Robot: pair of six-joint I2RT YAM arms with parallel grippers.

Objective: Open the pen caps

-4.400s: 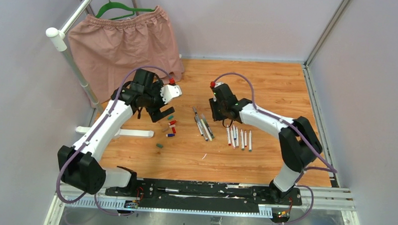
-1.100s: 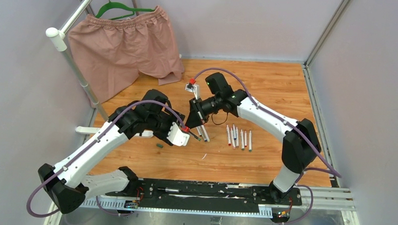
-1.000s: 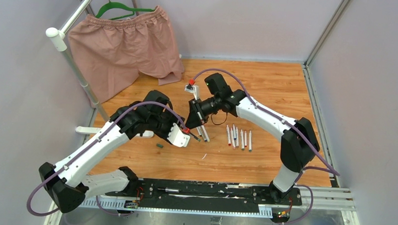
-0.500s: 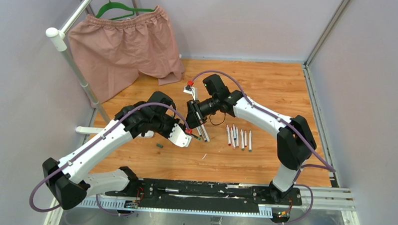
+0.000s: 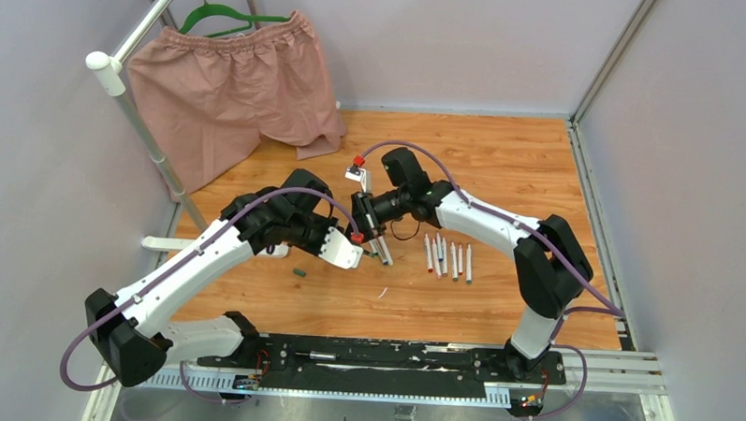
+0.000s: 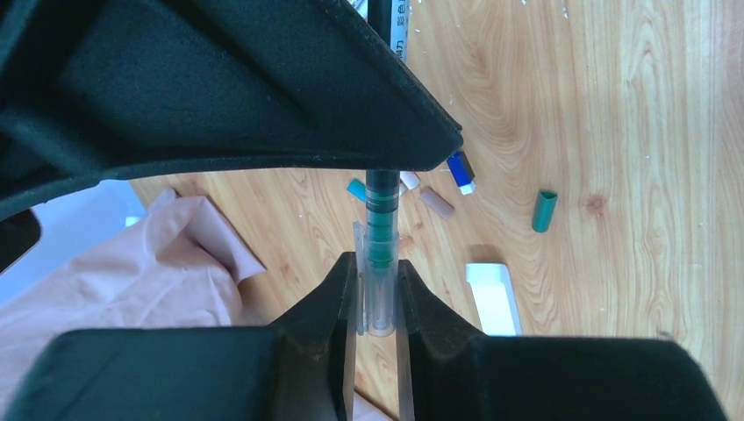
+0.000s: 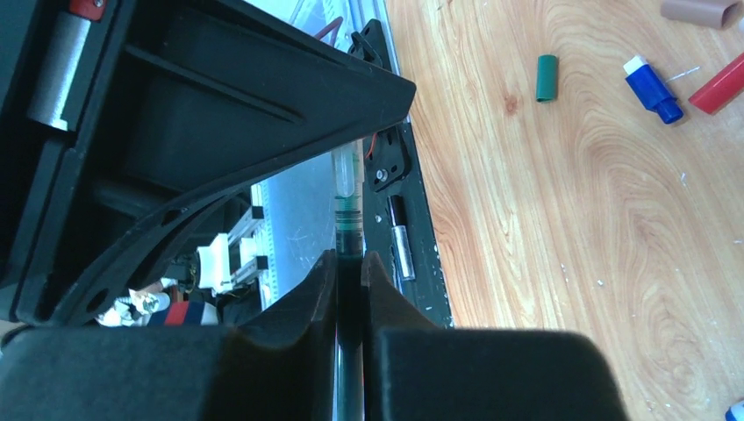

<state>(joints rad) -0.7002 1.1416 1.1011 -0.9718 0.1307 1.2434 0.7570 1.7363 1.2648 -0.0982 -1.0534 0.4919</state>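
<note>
Above the wooden table my two grippers meet tip to tip on one pen. In the left wrist view, my left gripper [image 6: 377,267] is shut on a clear pen cap [image 6: 379,303] that sits over the pen's green end [image 6: 382,215]. My right gripper [image 7: 349,259] is shut on the dark barrel of the same pen [image 7: 349,230], whose clear cap [image 7: 346,171] reaches into the left jaws. From above, the left gripper [image 5: 354,240] sits just left of the right gripper [image 5: 369,213]. Loose pen caps lie on the wood: blue [image 6: 459,171], green [image 6: 544,210], cream [image 6: 436,202].
A row of several pens [image 5: 447,258] lies right of the grippers, and grey pens [image 5: 383,248] lie under them. A green cap [image 5: 299,272] and a long white bar [image 5: 255,249] lie to the left. Pink shorts [image 5: 228,84] hang on a rack at the back left.
The left gripper has closed on the clear cap and moved toward the right gripper. The right arm has shifted left and up with the pen.
</note>
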